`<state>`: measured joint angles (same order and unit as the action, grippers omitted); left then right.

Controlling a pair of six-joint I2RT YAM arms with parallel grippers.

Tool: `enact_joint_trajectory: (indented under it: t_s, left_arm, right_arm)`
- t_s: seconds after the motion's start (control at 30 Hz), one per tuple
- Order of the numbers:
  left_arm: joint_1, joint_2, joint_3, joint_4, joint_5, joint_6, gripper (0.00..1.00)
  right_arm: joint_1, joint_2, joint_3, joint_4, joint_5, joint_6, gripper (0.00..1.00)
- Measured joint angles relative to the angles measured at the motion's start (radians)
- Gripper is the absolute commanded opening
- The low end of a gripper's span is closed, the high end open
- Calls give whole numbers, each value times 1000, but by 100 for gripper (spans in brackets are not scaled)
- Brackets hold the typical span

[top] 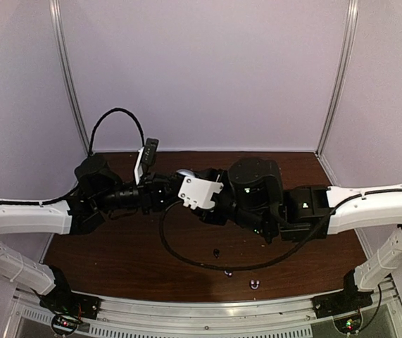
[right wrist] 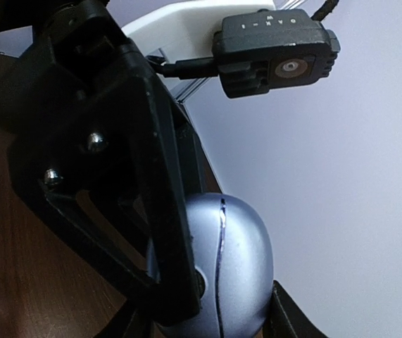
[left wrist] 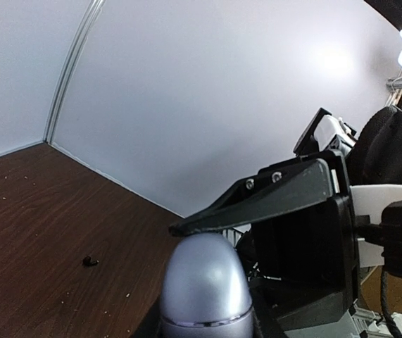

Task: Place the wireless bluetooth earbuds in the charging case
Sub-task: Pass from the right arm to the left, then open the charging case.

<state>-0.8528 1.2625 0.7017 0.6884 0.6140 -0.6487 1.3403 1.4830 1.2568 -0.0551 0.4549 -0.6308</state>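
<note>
A lavender-silver egg-shaped charging case (top: 184,173) hangs above the table's middle, where both arms meet. The left wrist view has the case (left wrist: 204,282) low in the frame, my left gripper (left wrist: 204,320) shut on its sides. A finger of the right gripper (left wrist: 257,201) rests across its top. The right wrist view shows the case (right wrist: 246,260) with its lid seam a thin line, my right gripper (right wrist: 222,313) shut on it. One black earbud (top: 216,252) and two lavender earbuds (top: 229,272) (top: 255,284) lie on the table near the front.
A black cable (top: 186,257) loops over the brown table (top: 116,246) beneath the arms. White walls close the back and both sides. The left wrist camera (right wrist: 278,60) hangs close above the left gripper. A black earbud (left wrist: 90,262) lies on the wood.
</note>
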Motion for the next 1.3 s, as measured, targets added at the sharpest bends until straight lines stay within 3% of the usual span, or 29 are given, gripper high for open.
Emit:
enact_joint_trajectory:
  t_s: [0.4,0.53,0.73,0.87,1.07,1.3]
  left_arm:
    - [0,6,0,-8,1,-4,3]
    - [-3,5,0,-8,0,-4,0]
    - [-6,-16,0,-11,1,25,0]
    - [-6,-49,0,-17,-1,71,0]
    - [-6,-85,-2,-38,-2,163,0]
    - [-6,-87,-2,-103,24,278,0]
  right_arm:
    - [-15,-10,-31,28,-13,-2,37]
    - [-21,-25,-41,29,-38,-2,49]
    - [-27,-51,-54,18,-89,11,78]
    - [-35,-105,-73,2,-150,42,87]
    - [-80,-208,-101,-10,-276,133,89]
    - [-209,-259,-114,24,-520,356,89]
